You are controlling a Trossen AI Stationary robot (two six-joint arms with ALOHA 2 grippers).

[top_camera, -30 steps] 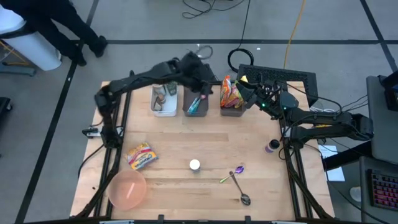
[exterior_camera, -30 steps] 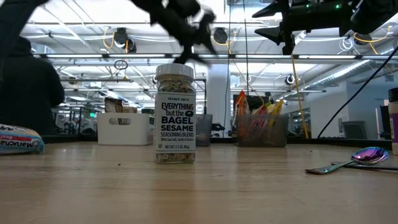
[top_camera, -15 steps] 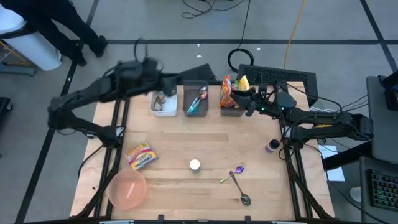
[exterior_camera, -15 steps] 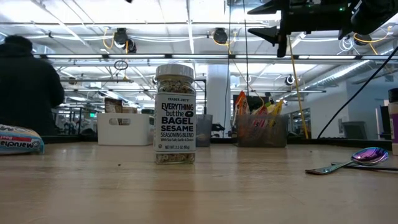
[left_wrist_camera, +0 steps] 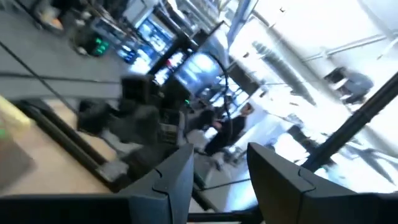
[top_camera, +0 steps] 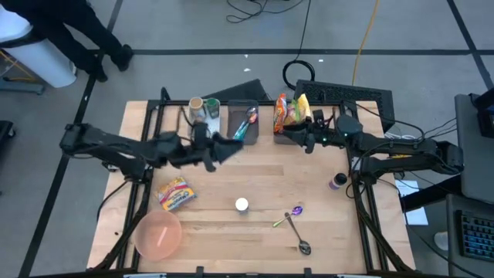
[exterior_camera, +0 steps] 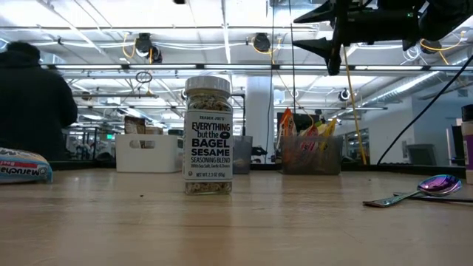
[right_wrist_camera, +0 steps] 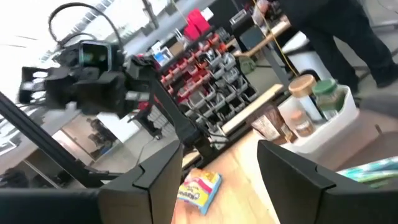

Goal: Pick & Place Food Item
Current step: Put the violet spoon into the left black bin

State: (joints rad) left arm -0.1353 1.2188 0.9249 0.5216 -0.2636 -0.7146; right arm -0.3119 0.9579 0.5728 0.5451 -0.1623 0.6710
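- table (top_camera: 309, 166): wooden top carrying everything. its middle band, between the bins at the far edge and the loose things near the front, is bare and gives the widest room for moving. black frame rails run along both side edges, where each arm mounts.
- left arm: reaches in from the left edge, high above the table. left end effector (top_camera: 222, 149) hangs just in front of the white bin (top_camera: 202, 133); its fingers stand apart with nothing between them in the left wrist view.
- right arm: comes in from the right edge. right end effector (top_camera: 284, 133) hangs at the front wall of the snack bin (top_camera: 287, 140), released and empty in the right wrist view.
- step in hand (judged): approach, before any grasp; no food is held.
- bins: three in a row at the far edge, white with jars, a grey bin (top_camera: 241, 139) with utensils, then the snack bin with upright bags.
- pink bowl (top_camera: 158, 234): front left corner, a likely drop place.
- noodle packet (top_camera: 175, 193): the nearest loose food item, lying flat between left end effector and bowl, apart from both.
- seasoning jar (top_camera: 241, 205): upright, front centre, alone.
- two spoons (top_camera: 296, 228): crossed, front right.
- next move (judged): the left end effector must draw towards the front edge, drop over the packet and close across its short side, keeping off the left rail; alternatively the right one dips into the snack bin, where walls and packed bags leave little finger room.
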